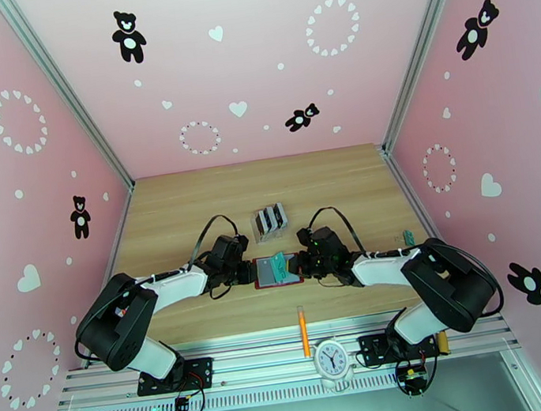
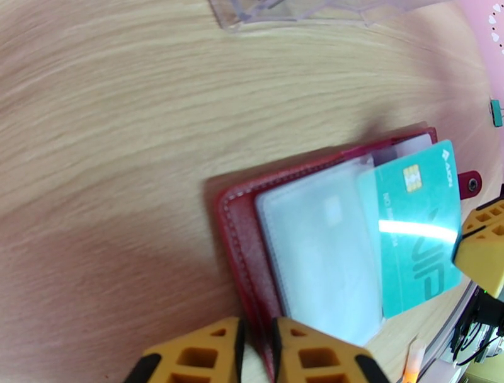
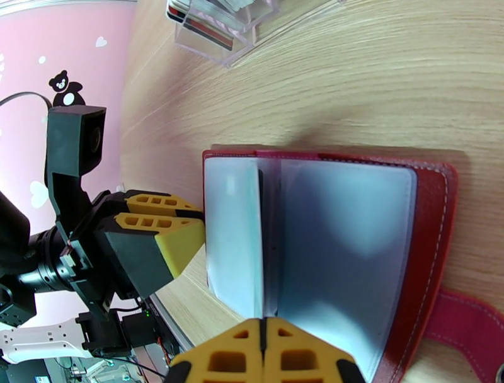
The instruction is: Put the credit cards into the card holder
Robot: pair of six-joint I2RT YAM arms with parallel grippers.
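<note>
The red card holder (image 1: 265, 282) lies open at the table's middle, its cloudy clear pockets (image 2: 315, 252) facing up. A teal credit card (image 2: 416, 220) with a gold chip lies slanted over the right half, its left edge tucked under a pocket leaf. My right gripper (image 3: 263, 327) is shut on that card's right edge, and the card shows edge-on (image 3: 260, 239) in the right wrist view. My left gripper (image 2: 257, 334) is shut on the left rim of the red cover (image 2: 242, 227). Both grippers (image 1: 249, 272) (image 1: 302, 265) meet at the holder from either side.
A clear slotted rack (image 1: 270, 220) with more cards stands just behind the holder. An orange pen (image 1: 304, 330) and a small white clock (image 1: 330, 358) sit at the near edge. A small teal object (image 1: 408, 237) lies by the right wall. Pink walls close in three sides.
</note>
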